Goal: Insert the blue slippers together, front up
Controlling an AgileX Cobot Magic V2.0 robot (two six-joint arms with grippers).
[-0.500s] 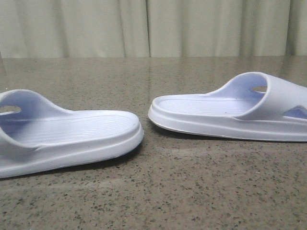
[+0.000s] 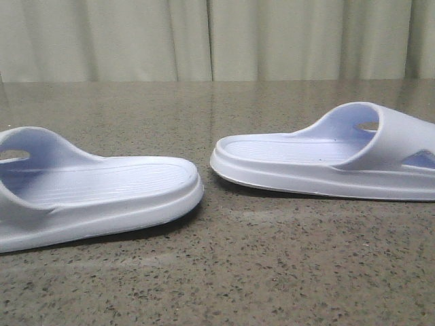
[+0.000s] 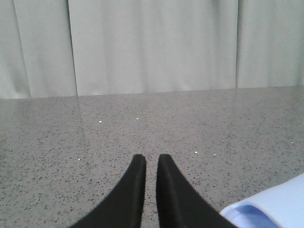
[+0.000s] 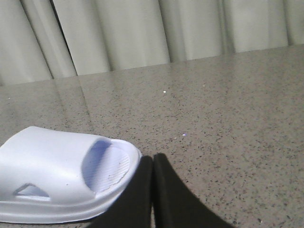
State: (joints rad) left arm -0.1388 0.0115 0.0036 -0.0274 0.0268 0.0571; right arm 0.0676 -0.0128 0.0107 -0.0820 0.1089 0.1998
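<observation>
In the front view, two pale blue slippers lie sole-down on the speckled desk [image 2: 224,272], heels toward each other with a gap between; the left slipper [image 2: 95,193] sits nearer the camera, its strap cut off by the frame edge; the right slipper [image 2: 326,163] sits a little farther back, its strap with triangular cut-outs at the right; a pleated curtain [image 2: 217,37] hangs behind; neither arm shows here.

In the left wrist view, the left end effector [image 3: 151,164] has its dark fingers nearly together, a thin gap between the tips, holding nothing; a slipper edge shows just beside it.

In the right wrist view, the right end effector [image 4: 153,161] is closed with fingers touching, empty, with one slipper just beside it on the desk.
</observation>
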